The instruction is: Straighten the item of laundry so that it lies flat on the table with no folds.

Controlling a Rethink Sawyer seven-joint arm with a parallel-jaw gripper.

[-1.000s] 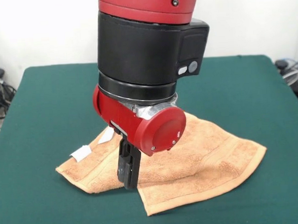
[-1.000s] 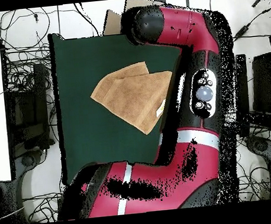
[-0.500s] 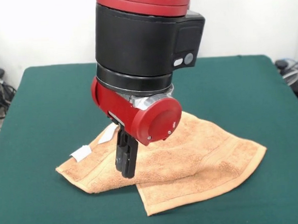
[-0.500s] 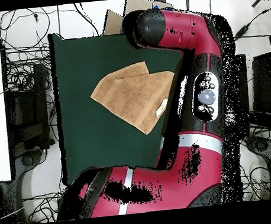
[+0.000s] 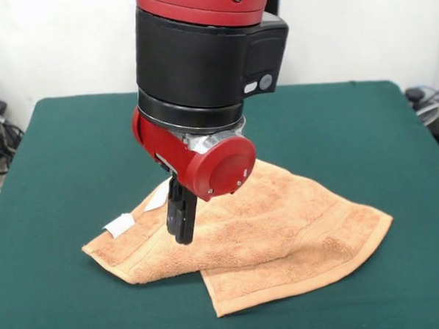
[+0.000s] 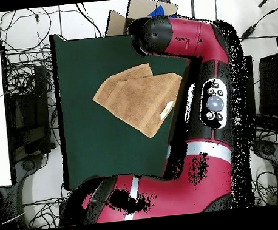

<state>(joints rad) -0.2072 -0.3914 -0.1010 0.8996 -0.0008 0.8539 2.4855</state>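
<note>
The orange-tan towel (image 5: 282, 235) lies on the green table (image 5: 72, 157), folded over itself, with an upper layer overlapping a lower layer along its near edge. Its white label tag (image 5: 120, 226) sticks out at the left edge. In the overhead view the towel (image 6: 137, 99) sits in the table's middle. My gripper (image 5: 182, 229) hangs from the red and black arm, its black fingers close together, high above the table, nearer the front camera than the towel. It holds nothing that I can see. The arm hides the gripper in the overhead view.
The green table (image 6: 89, 143) extends well beyond the towel on all sides. Cables and equipment lie on the floor around the table (image 6: 25, 112). A cardboard box (image 6: 146, 9) stands beyond the table's far edge.
My gripper has shifted slightly left and away from the front camera. The towel has not moved.
</note>
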